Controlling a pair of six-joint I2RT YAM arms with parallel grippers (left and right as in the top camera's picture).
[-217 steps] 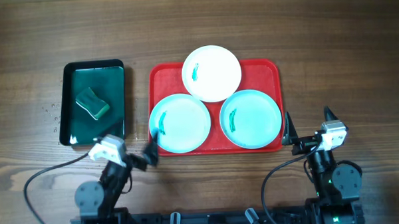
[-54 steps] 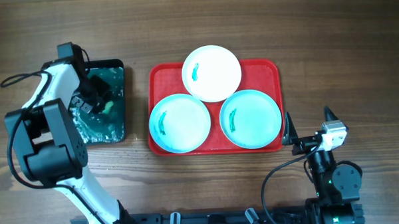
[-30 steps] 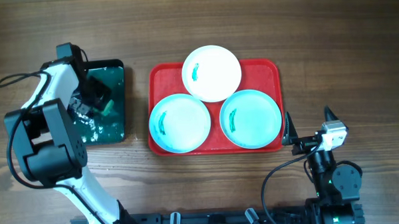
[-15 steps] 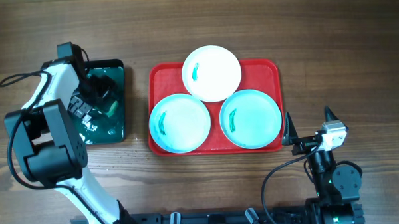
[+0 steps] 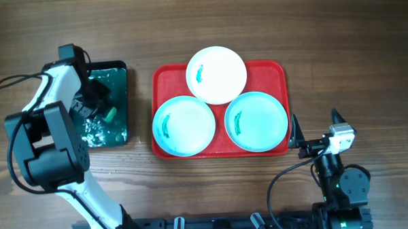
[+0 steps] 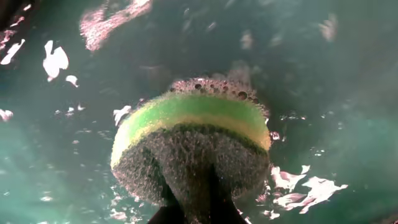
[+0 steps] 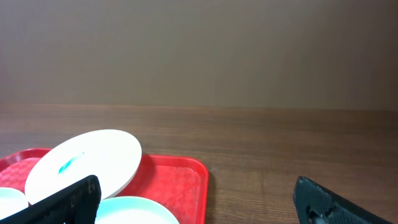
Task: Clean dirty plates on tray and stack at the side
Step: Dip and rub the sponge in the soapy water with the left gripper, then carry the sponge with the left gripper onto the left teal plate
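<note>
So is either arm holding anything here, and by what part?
The left tool pinches the sponge by its dark scouring side; the right tool is open and empty.

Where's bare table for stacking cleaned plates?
Open table right of the red tray, beyond the right pincer; also the strip along the far edge. Crowded: three plates fill the tray; left pincer and sponge occupy the green tray.
</note>
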